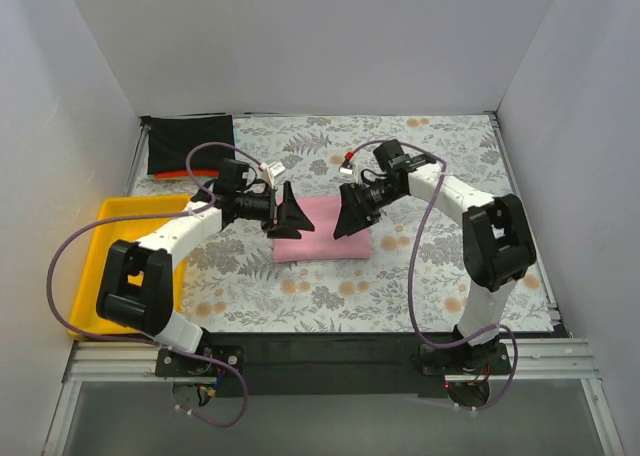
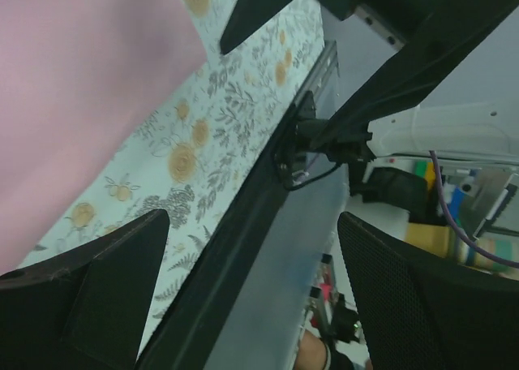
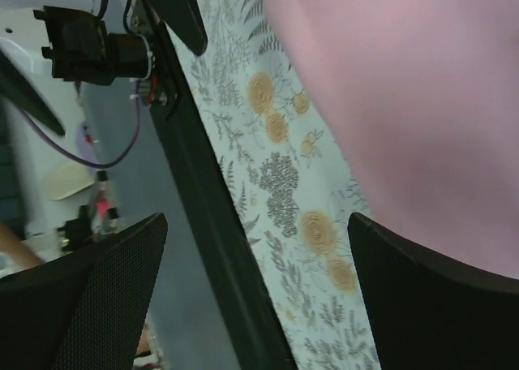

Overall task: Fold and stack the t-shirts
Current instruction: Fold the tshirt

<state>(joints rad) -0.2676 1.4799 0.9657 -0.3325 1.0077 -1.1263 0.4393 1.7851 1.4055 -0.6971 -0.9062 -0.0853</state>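
- While both arms lean in over the middle of the table in the top view, the pink shirt (image 1: 322, 234) lies flat between them as a tidy rectangle on the flowered cloth (image 1: 440, 166). The left gripper (image 1: 290, 214) hangs at its left edge and the right gripper (image 1: 350, 214) at its right edge. Both are spread wide and empty.
- In the same view a black shirt (image 1: 190, 144) sits folded in the far left corner. An orange-red shirt (image 1: 185, 175) peeks out from under its near side. A yellow tray (image 1: 110, 226) lies along the left side of the table.
- In the left wrist view the fingers (image 2: 89, 297) stand well apart with nothing between them. The pink shirt (image 2: 73, 102) fills the upper left, clear of both fingers.
- In the right wrist view the jaws gape just as wide and are empty too. The pink shirt (image 3: 422, 94) spreads across the upper right and is not gripped.
- By the look of it, the pink shirt is folded, and the black and orange-red ones already form a pile. What seems left is moving the pink one onto that pile.
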